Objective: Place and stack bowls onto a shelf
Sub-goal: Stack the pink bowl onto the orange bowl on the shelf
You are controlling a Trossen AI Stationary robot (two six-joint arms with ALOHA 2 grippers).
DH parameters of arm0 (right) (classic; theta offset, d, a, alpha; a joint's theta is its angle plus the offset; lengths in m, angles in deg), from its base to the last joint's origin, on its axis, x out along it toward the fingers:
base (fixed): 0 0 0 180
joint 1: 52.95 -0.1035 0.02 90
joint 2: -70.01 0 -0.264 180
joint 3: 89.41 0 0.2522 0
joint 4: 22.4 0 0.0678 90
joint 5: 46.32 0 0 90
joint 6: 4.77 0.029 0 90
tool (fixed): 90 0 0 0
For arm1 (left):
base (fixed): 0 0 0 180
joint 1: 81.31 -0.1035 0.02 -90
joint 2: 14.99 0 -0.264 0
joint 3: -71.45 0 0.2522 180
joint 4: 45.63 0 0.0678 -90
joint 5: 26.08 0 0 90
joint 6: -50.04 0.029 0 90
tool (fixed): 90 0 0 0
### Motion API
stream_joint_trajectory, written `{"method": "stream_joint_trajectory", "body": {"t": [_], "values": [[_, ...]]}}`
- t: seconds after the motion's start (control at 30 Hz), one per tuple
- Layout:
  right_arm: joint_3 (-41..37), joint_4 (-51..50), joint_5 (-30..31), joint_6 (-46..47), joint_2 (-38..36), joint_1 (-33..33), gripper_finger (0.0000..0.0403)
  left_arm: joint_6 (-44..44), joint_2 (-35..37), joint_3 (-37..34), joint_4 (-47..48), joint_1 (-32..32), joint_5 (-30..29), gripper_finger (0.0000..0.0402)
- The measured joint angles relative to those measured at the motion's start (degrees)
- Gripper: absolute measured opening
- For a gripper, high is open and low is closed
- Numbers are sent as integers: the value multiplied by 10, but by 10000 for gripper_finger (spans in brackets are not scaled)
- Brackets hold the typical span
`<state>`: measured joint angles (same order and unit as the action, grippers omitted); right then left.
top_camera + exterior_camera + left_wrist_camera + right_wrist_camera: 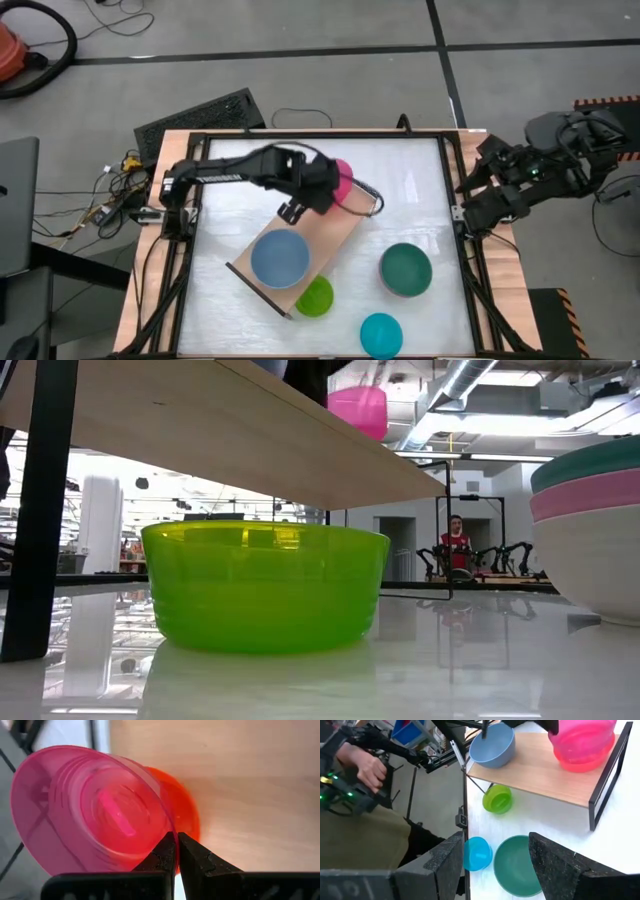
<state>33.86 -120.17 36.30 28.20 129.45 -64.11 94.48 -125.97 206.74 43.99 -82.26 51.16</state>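
Note:
The light-wood shelf [335, 235] stands slantwise on the table. A blue bowl [280, 258] sits on its near end. At its far end a magenta bowl [344, 180] lies tilted in a red bowl [186, 815]. My left gripper [328, 190] is shut on the magenta bowl [90, 810]. A lime green bowl [315, 298] sits on the table, partly under the shelf. A teal bowl [405, 270] tops a stack over pink and cream bowls [590, 535]. A cyan bowl [381, 335] is near the front edge. My right gripper [502, 865] is open, off the table's right side. My left gripper pinches the magenta bowl's rim [169, 827] between its two fingers, one inside the bowl and one outside. The bowl is tilted, its bottom in the red bowl on the shelf board [250, 780].
The shelf's black metal end frames [605, 780] stand at both ends. A black frame runs round the table [455, 200]. A person's hand [367, 767] shows off the table's near side, and a person in red [456, 540] stands far behind.

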Motion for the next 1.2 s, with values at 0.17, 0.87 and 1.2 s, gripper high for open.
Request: {"method": "stream_joint_trajectory", "body": {"t": [0.17,0.87,1.2], "values": [[0,0,1,-3,0,0,246,8,0,-40,-9,3,-21,0],[0,0,0,-4,1,0,246,46,0,-45,-8,-21,28,11],[0,0,0,-2,1,0,246,54,0,-33,-3,-26,-9,118]]}}
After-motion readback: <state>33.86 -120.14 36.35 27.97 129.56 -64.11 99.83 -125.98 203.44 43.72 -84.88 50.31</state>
